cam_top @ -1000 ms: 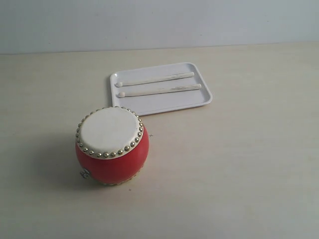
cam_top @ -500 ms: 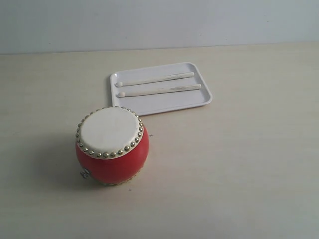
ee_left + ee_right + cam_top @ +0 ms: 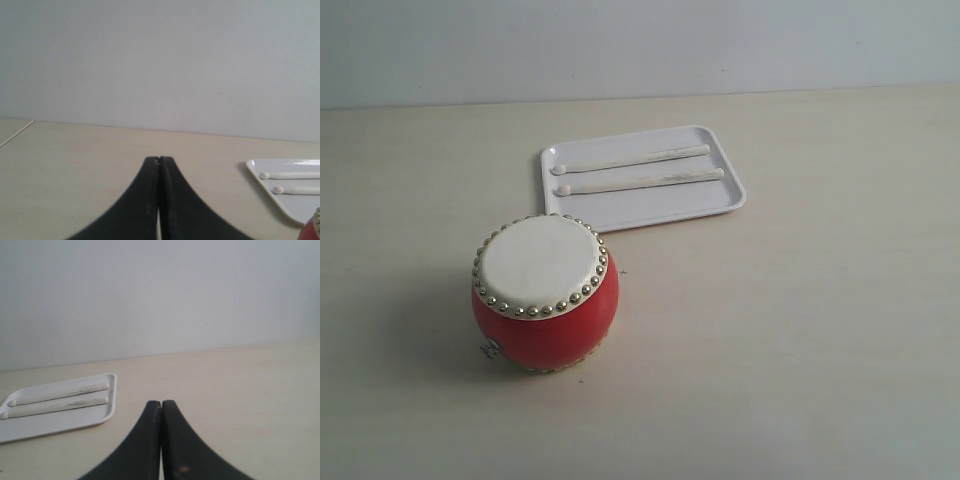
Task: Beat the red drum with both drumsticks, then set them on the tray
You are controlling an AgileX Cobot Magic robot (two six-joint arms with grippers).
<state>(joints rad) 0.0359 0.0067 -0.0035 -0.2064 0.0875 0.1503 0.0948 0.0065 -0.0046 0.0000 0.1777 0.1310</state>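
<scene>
Both slim pale drumsticks (image 3: 640,182) lie side by side on the flat white tray (image 3: 655,208), near the glossy red drum (image 3: 545,300). Bare table (image 3: 800,330) spreads wide around them. The left tool (image 3: 159,161) and right tool (image 3: 161,403) are pressed together, seemingly empty.

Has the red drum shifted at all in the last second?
No. The red drum sits at the same spot as before, just in front of the near left corner of the white tray.
</scene>
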